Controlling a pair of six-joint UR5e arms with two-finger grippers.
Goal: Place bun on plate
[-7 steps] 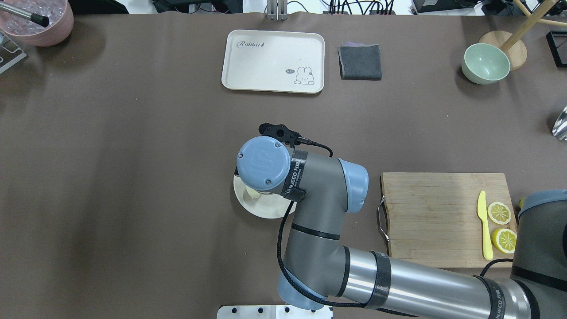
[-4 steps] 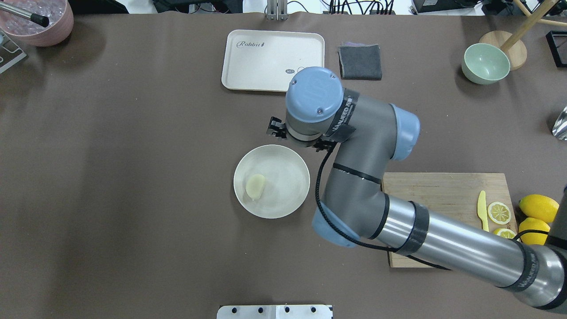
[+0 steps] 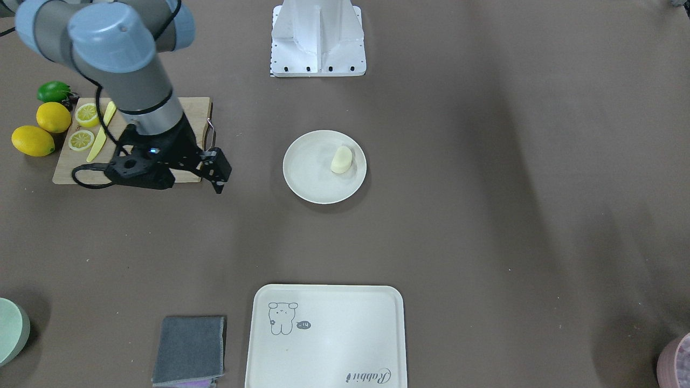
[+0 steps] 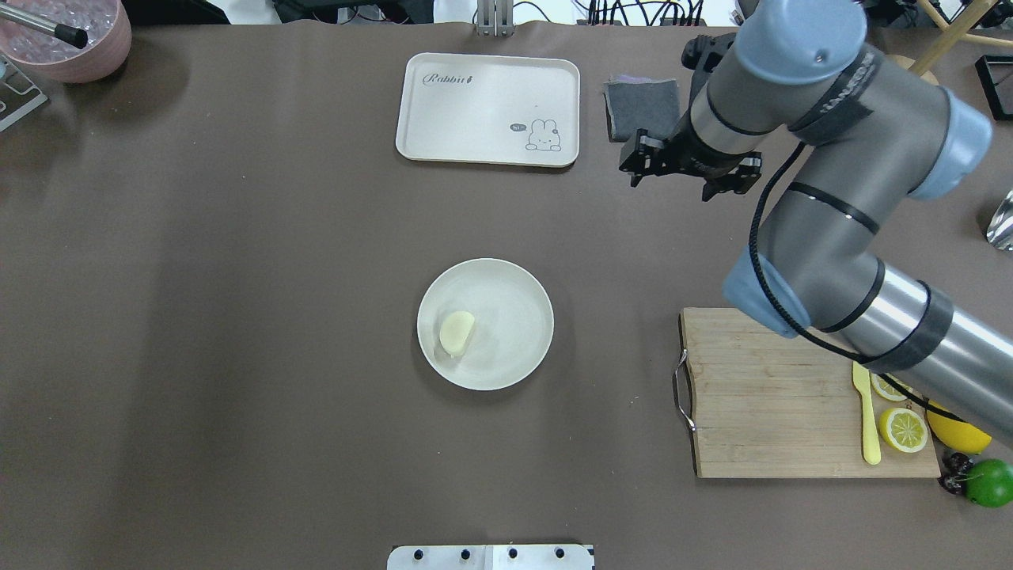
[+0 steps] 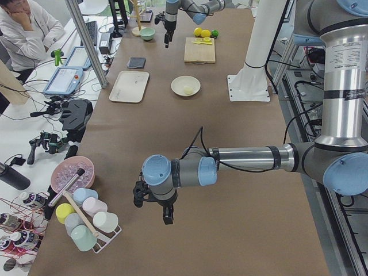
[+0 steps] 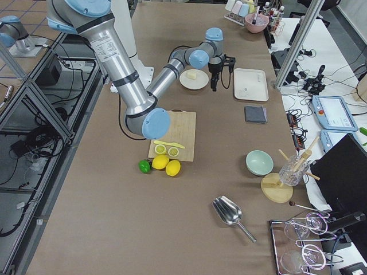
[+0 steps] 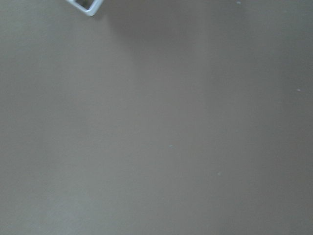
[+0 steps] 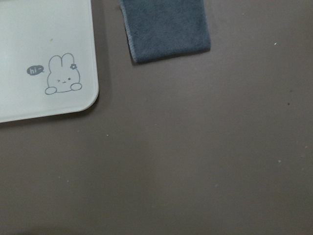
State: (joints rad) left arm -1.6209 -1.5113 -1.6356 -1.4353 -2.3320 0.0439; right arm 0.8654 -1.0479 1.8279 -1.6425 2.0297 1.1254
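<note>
The pale cream bun [image 4: 457, 332] lies on the round off-white plate [image 4: 518, 297] at the table's middle, toward the plate's left side; the front-facing view shows the same bun [image 3: 341, 159] and plate [image 3: 308, 175]. My right gripper [image 4: 684, 170] hangs high above the table near the grey cloth, well away from the plate, open with nothing between its fingers. It also appears as the right gripper [image 3: 215, 175] beside the cutting board. My left gripper [image 5: 152, 208] shows only in the exterior left view, high over bare table; I cannot tell its state.
A cream tray with a cartoon animal [image 4: 487, 107] and a folded grey cloth [image 4: 643, 111] lie at the far side. A wooden cutting board [image 4: 775, 396] holds lemon slices and a yellow knife, with lemons and a lime beside it. A pink bowl [image 4: 71, 36] stands far left.
My right arm has risen off the plate and swung to the far right, leaving the bun lying on the plate, uncovered.
</note>
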